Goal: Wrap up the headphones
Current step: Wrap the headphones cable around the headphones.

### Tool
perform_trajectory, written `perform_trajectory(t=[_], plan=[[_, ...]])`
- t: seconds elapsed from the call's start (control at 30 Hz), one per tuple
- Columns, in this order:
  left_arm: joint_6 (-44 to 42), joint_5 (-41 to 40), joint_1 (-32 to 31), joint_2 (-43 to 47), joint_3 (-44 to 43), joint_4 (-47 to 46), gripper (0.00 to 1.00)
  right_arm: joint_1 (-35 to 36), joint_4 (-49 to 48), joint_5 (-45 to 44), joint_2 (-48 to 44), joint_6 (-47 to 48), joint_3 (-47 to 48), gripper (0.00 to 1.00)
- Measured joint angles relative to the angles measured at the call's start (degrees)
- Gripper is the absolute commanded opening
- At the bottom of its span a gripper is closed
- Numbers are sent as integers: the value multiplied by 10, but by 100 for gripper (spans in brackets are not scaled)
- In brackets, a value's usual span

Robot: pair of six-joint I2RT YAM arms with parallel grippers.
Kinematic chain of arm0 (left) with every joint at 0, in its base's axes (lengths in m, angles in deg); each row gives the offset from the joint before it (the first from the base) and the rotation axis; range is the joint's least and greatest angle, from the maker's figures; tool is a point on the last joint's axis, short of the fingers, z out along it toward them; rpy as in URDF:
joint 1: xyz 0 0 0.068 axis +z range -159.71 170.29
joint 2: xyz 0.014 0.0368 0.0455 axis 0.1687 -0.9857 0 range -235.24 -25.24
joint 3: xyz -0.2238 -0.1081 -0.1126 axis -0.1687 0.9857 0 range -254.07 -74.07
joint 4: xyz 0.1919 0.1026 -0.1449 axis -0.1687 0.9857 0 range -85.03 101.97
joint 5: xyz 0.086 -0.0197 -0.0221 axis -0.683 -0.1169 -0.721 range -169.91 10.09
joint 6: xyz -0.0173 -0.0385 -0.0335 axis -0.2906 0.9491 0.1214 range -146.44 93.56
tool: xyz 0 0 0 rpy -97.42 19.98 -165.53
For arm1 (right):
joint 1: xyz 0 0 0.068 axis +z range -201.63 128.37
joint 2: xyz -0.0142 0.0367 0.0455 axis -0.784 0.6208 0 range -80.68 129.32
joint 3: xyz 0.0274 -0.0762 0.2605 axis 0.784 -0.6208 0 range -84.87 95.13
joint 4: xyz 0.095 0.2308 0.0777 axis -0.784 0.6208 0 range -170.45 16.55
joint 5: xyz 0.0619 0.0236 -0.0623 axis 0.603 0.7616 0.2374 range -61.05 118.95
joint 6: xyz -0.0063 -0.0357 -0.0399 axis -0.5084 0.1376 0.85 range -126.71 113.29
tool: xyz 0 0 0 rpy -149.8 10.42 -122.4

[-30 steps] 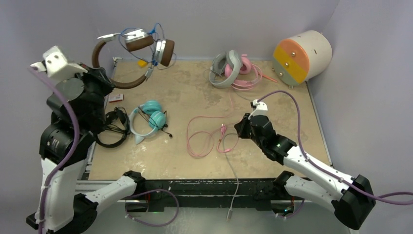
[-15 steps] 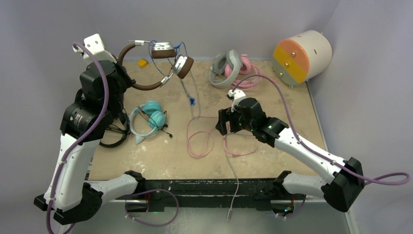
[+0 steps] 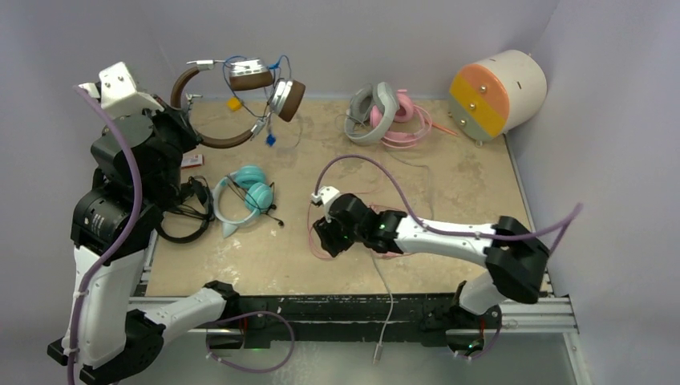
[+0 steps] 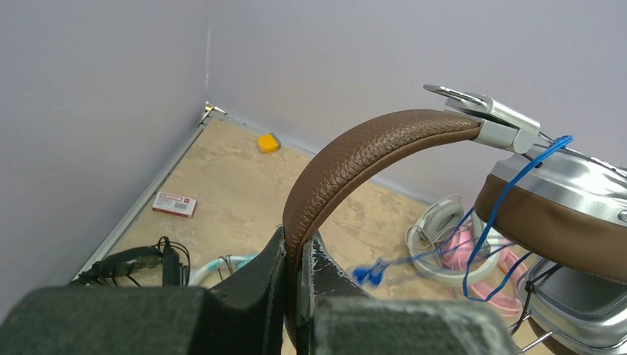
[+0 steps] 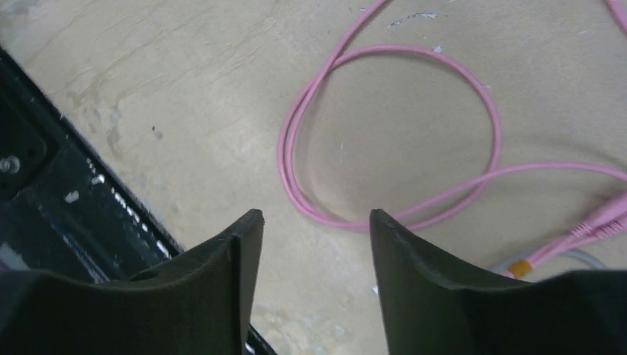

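Aloft, left pincer [image 4: 294, 257] pinches brown-and-silver headphones [image 4: 355, 155] by the band — right pincer [image 5: 315, 222] spread above pink cable [image 5: 287, 148].

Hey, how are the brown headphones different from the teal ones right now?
The brown headphones are up in the air, their headband clamped in the left gripper; the teal headphones lie on the table with no gripper on them. The brown pair has silver cups and a dangling blue cable; the teal pair is teal and white. Both are over-ear pairs.
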Motion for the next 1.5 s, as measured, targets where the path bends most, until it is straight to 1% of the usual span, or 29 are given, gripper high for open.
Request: perform_trajectory(t=[0.03,0.07,0.17,0.2,0.4,0.57,0.67,0.8,0.83,0.93,1.03,1.07,1.13,1.23,1.3,1.33,1.37,1.4,1.47,1.5], plan=[[0,-2,0,3,0,1,0,4,1,-6,19,3,10,48],[0,-3,0,5,0,0,0,9,4,-12,42,6,24,49],[-1,-6,0,10,0,1,0,23,6,-23,101,13,67,59],[-1,-7,0,12,0,1,0,27,6,-23,116,15,79,60],[-2,-8,0,17,0,1,0,48,23,-35,202,25,157,59],[-2,-8,0,18,0,2,0,56,39,-48,253,28,176,55],[-2,-8,0,19,0,1,0,57,55,-64,264,26,179,48],[-2,-7,0,21,0,2,0,57,64,-84,263,20,177,25],[-2,-6,0,22,0,2,0,56,65,-92,261,16,175,22],[-2,-4,0,23,0,1,0,48,62,-112,242,2,147,21],[-2,-2,0,24,2,1,0,-9,52,-96,184,-17,74,19],[-2,-1,0,24,4,1,0,-49,45,-86,154,-30,38,20],[-2,4,0,24,10,2,0,-158,42,-79,85,-67,-32,20],[-1,14,0,23,16,1,0,-311,35,-97,-31,-137,-120,19],[0,25,0,18,21,1,0,-374,38,-112,-125,-179,-177,19],[0,32,0,15,24,1,0,-389,44,-114,-164,-195,-196,21],[1,41,0,11,27,1,0,-397,50,-116,-188,-205,-204,31],[2,52,0,6,30,2,0,-403,61,-119,-206,-214,-206,46],[5,74,0,-7,34,5,0,-407,76,-126,-226,-224,-200,69],[7,86,0,-12,36,6,0,-407,84,-124,-232,-220,-193,74]])
